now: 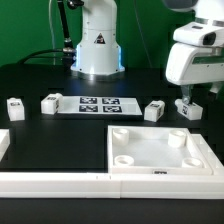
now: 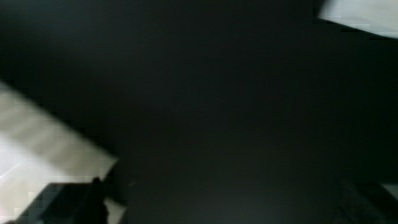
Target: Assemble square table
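The white square tabletop (image 1: 160, 150) lies on the black table, sockets up, at the front right of the exterior view. Three short white tagged legs lie loose: one (image 1: 15, 108) at the far left, one (image 1: 50, 102) beside it and one (image 1: 155, 110) behind the tabletop. My gripper (image 1: 191, 99) hangs low at the exterior view's right, behind the tabletop's far corner, close over another white leg (image 1: 190, 108). In the wrist view my gripper (image 2: 222, 205) shows its jaws wide apart with only black table between them. A blurred white edge (image 2: 36, 130) and a white piece (image 2: 365, 10) show there.
The marker board (image 1: 98, 104) lies at the middle back, in front of the robot base (image 1: 98, 50). Long white border rails run along the front (image 1: 55, 181) and the left (image 1: 3, 145).
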